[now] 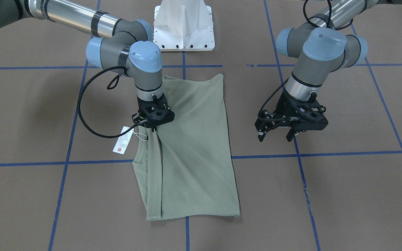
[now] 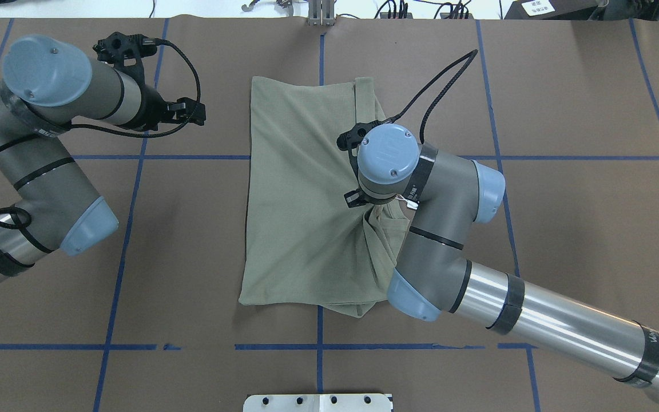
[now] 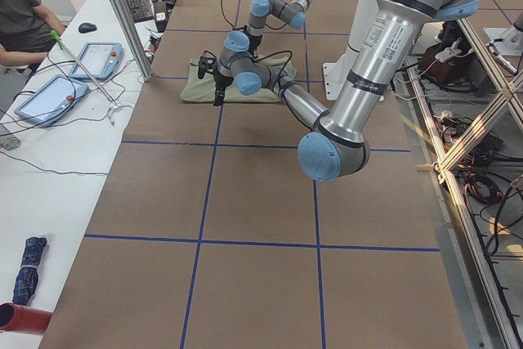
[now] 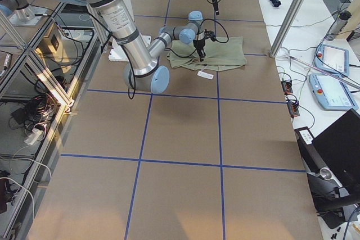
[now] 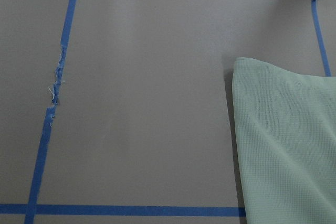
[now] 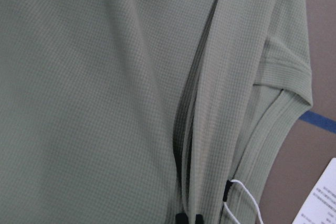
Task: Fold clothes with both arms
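- Knit of the shirt (image 6: 94, 87) is seen closest, filling the right wrist view. A raised ridge of cloth is traced down to two black fingertips (image 6: 181, 217) set close together at the lower edge.
- The right gripper (image 1: 153, 130) is pressed together on that ridge, so a fold of the shirt is pinched. In the overhead view, creases are drawn in toward it.
- The shirt is laid on the table (image 1: 344, 195), folded to a long rectangle. In the front view its long axis is set from 12 to 6 o'clock, with one short end toward the pedestal (image 1: 184, 28) and the other toward the camera.
- The ribbed collar (image 1: 139, 155) is turned to 9 o'clock in that view, on the long edge just below the pinch.
- The tag (image 1: 122, 140) is seen flat on the table at 9 o'clock of the right gripper. It is joined to the shirt by a white string, and its red mark is at the end toward 6 o'clock.
- The left gripper (image 1: 277, 135) is held at 3 o'clock of the shirt, apart from it, over bare table beside a tape line (image 1: 344, 153). Its fingers are spread and nothing is held between them.
- The shirt's edge at 3 o'clock and a frayed tape strip at 9 o'clock are shown in the left wrist view.
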Motion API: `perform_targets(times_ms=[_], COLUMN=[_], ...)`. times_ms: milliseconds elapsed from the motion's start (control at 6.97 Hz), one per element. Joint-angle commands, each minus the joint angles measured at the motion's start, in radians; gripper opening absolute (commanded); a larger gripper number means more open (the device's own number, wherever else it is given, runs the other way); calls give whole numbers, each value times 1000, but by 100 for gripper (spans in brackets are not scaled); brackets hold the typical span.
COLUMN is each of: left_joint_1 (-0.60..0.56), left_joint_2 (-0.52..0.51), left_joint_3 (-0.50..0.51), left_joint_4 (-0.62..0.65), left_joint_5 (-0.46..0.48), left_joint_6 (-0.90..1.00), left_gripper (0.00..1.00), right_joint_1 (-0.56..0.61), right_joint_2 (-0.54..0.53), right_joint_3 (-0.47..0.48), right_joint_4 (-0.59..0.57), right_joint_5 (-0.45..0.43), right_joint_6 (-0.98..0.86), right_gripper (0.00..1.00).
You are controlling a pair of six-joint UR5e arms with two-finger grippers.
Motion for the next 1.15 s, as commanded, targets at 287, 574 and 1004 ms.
perform_targets(times_ms=[287,574,1004], left_joint_1=[0,0,0], left_joint_2=[0,0,0], left_joint_3=[-1,0,2], left_joint_4=[0,0,0], left_joint_5=[0,0,0], left_joint_6=[-2,-2,-3], left_gripper=[100,100,100], right_joint_1=[1,1,1], right_joint_2=[-30,-26,-27], right_joint_3=[28,28,24], right_joint_4=[-8,-8,-8], right_joint_5=[-3,-3,-4], right_joint_6=[1,-1,1], right_gripper=[22,47,32])
